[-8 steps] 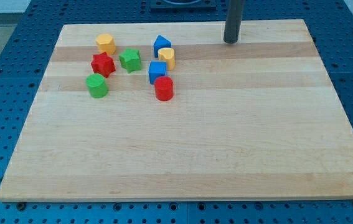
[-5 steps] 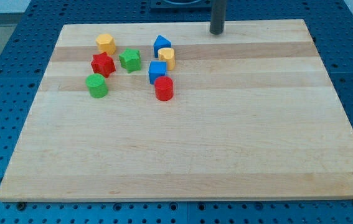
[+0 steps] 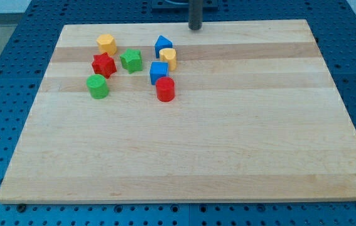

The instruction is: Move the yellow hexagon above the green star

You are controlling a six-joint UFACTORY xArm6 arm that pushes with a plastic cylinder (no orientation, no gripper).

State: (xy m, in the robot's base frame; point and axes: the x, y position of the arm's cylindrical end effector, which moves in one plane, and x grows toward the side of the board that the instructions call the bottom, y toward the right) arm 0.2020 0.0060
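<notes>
The yellow hexagon [image 3: 107, 44] lies near the board's top left. The green star [image 3: 130, 60] lies just below and to the right of it, apart from it. My tip [image 3: 194, 27] is at the board's top edge, to the right of all the blocks and well away from the yellow hexagon. It touches no block.
A red star [image 3: 103, 64] sits left of the green star. A green cylinder [image 3: 97, 86] lies below it. A blue block [image 3: 162, 45], a yellow block [image 3: 169, 58], a blue cube [image 3: 159, 71] and a red cylinder [image 3: 165, 89] cluster to the right. The wooden board [image 3: 228, 138] rests on a blue pegboard.
My tip has slid left along the board's top edge and slightly toward the view's top. No block has moved.
</notes>
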